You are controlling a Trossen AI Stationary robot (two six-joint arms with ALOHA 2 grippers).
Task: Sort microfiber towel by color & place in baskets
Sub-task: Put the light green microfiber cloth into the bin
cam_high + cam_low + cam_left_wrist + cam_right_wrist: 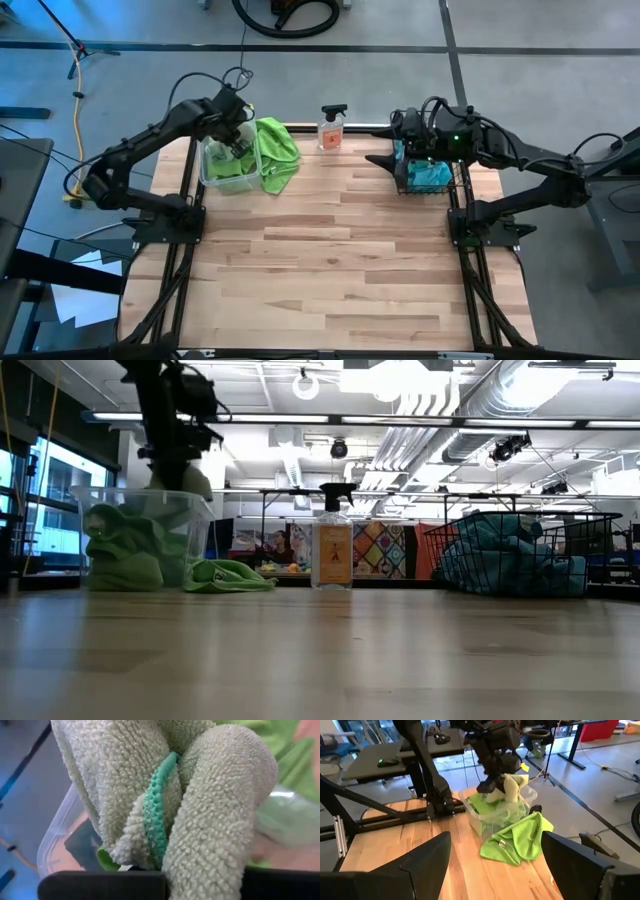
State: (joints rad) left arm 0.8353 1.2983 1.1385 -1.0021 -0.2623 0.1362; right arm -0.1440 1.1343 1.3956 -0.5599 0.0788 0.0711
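Note:
A clear tub point(212, 172) at the table's far left holds lime green towels point(125, 550). Another lime green towel point(278, 155) lies against the tub's right wall and on the table. My left gripper point(489, 786) hangs over the tub, shut on a pale greenish towel point(512, 787). At the far right, a black wire basket point(520, 550) is filled with blue towels point(428, 177). My right gripper point(495, 865) is open above the basket's left side and holds nothing. My left gripper pinches a bunched fold of the pale towel point(150, 855), several layers thick, with a green hem point(157, 805) running through it. The fingers point(100, 885) slant down from above. The towel hangs in thick folds below them, over the tub's opening point(507, 802).
A clear spray bottle point(332, 128) with a black trigger stands at the far edge between tub and basket. The wooden tabletop point(340, 260) stretches bare toward the near edge. Arm bases and frame rails flank both sides.

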